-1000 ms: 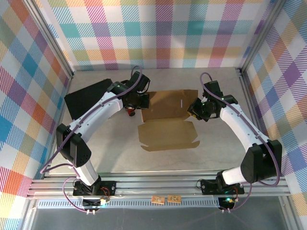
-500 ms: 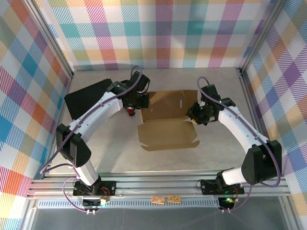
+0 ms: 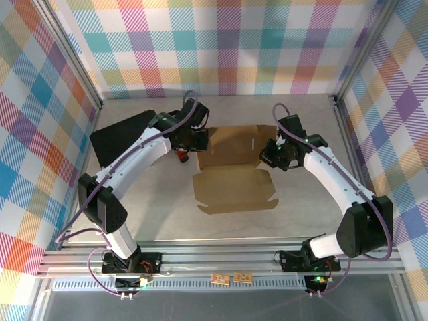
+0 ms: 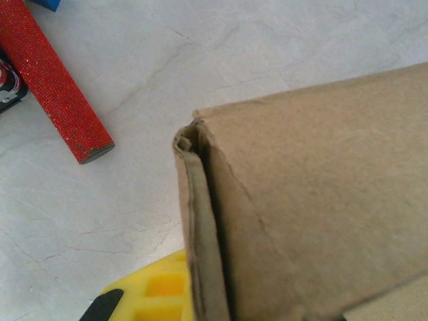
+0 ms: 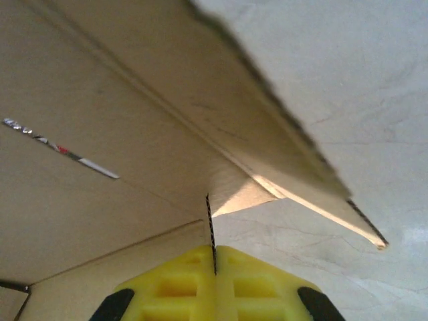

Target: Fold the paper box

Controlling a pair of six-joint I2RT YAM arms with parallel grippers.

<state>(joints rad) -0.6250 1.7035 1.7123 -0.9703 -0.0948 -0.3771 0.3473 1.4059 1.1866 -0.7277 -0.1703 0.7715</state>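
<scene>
- On the table [image 3: 154, 207], your right gripper [image 5: 215, 259] pinches a right-edge flap of the paper box [image 3: 233, 187].
- Your left gripper [image 3: 194, 142] meets its far-left corner; grip cannot be told.

From here I count one brown corrugated cardboard paper box [image 3: 234, 170], a single die-cut sheet. I have two grippers on it: one left gripper [image 3: 194, 142] and one right gripper [image 3: 270, 158]. On the table I make out one flat black rectangular case [image 3: 114, 139] and one red glittery cylinder [image 4: 57, 83]. Two small orange printed tags [image 3: 218, 278] sit on the near rail.
</scene>
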